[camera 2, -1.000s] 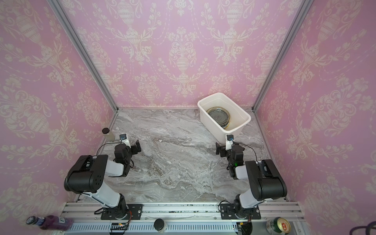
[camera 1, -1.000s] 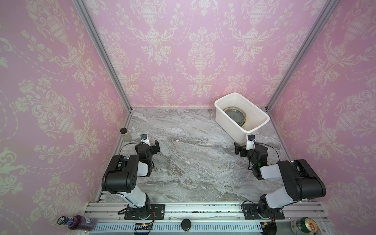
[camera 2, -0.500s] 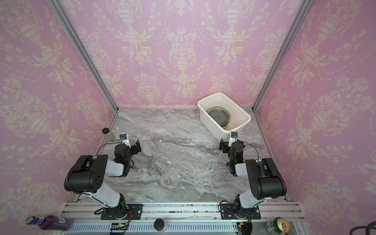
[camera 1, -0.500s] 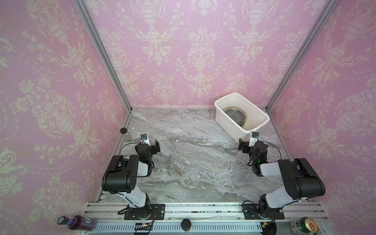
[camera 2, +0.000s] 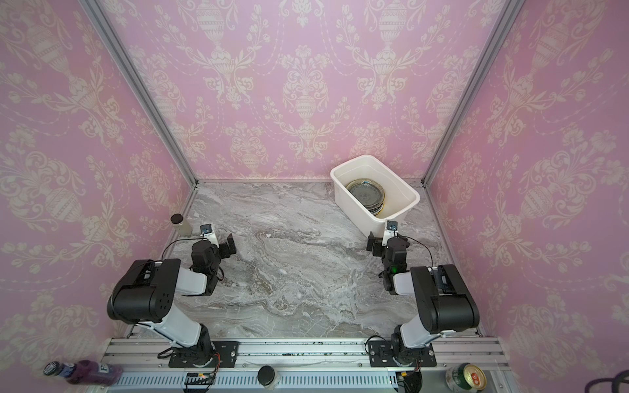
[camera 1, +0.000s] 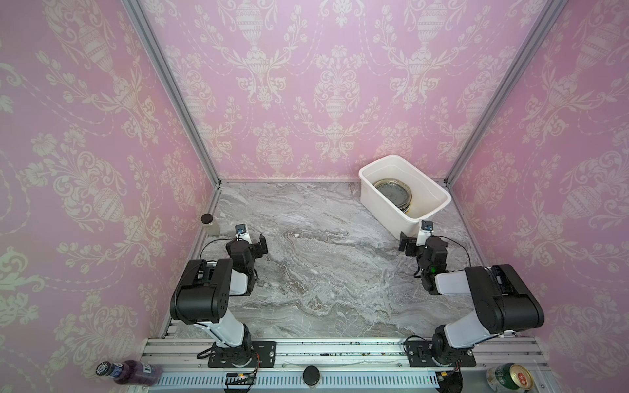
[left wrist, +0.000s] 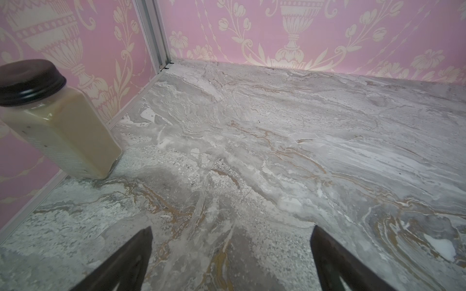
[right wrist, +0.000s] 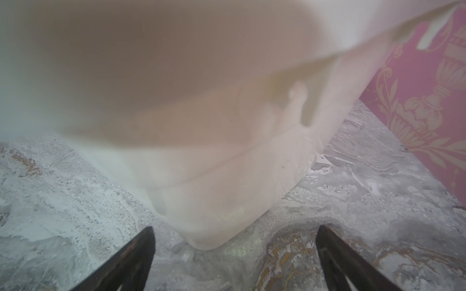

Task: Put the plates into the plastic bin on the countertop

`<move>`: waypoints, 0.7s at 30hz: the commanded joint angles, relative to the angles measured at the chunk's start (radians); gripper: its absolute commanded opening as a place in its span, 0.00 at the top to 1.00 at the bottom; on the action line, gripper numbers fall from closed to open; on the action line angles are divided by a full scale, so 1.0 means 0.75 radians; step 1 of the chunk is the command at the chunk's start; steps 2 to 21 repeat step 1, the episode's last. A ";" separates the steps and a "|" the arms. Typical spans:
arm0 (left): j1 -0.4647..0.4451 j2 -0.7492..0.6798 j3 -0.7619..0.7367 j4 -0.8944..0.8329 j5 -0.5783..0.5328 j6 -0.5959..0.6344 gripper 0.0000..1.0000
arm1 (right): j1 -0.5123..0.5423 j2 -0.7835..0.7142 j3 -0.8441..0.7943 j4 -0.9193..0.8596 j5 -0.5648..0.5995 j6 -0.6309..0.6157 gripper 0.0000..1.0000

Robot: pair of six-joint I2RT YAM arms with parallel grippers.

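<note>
White deep plastic bin (camera 1: 384,213) stands far right on the grey marbled tabletop (camera 1: 323,265); only both top views let us see the round plates (camera 1: 393,193) stacked inside. From the left wrist we see the left claw (left wrist: 232,252) wide and empty near a black-lidded cream jar (left wrist: 63,126). From the right wrist, the right claw (right wrist: 234,252) gapes empty before the bin's blurred corner.

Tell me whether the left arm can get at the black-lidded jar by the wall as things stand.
Probably yes. The left claw is open and empty, the black-lidded jar stands upright close by beside the wall, and only bare countertop lies between them. The wall behind it may crowd the grip.
</note>
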 commanded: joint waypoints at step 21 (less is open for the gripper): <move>0.005 0.006 0.019 0.013 0.032 0.035 0.01 | -0.001 -0.006 0.013 0.002 0.014 0.016 0.00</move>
